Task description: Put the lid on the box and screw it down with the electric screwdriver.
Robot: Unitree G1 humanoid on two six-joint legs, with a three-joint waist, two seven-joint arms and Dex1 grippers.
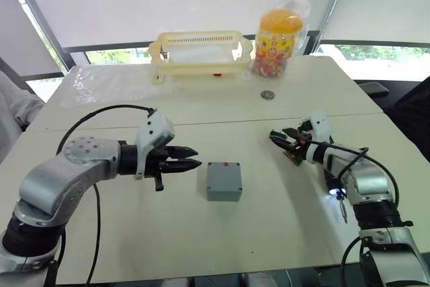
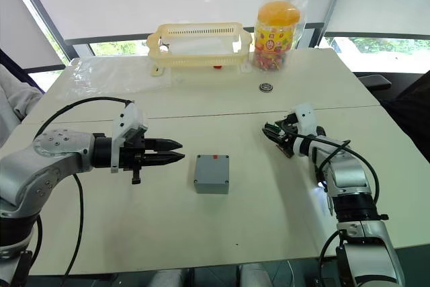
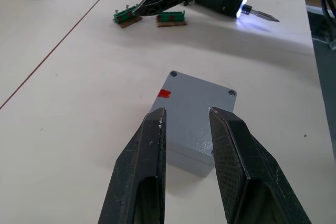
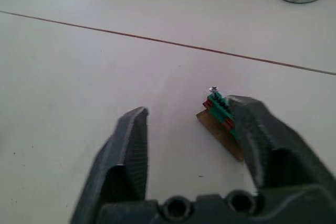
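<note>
The box (image 1: 224, 181), lid (image 3: 202, 109) already on, looks light, stiff and slick — best pinched across its side walls; the left gripper (image 1: 191, 158) hangs mostly shut and the right gripper (image 1: 277, 137) open, both empty.

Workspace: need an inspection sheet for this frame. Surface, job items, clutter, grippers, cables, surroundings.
Surface: white table with a seam running across it.
Job's things: box mid-table with the lid on it, red mark at the far edge. Electric screwdriver lies by the right arm, tip light on.
Clutter: two green-brown bit strips, metal ring, yellow basket, candy jar, plastic sheet.
Grippers: left gripper mostly shut, fingers pointing at the box, apart from it. Right gripper open over a bit strip.
Cables: black cable loops over the left arm; more on the right forearm.
Surroundings: blinds, windows behind.
</note>
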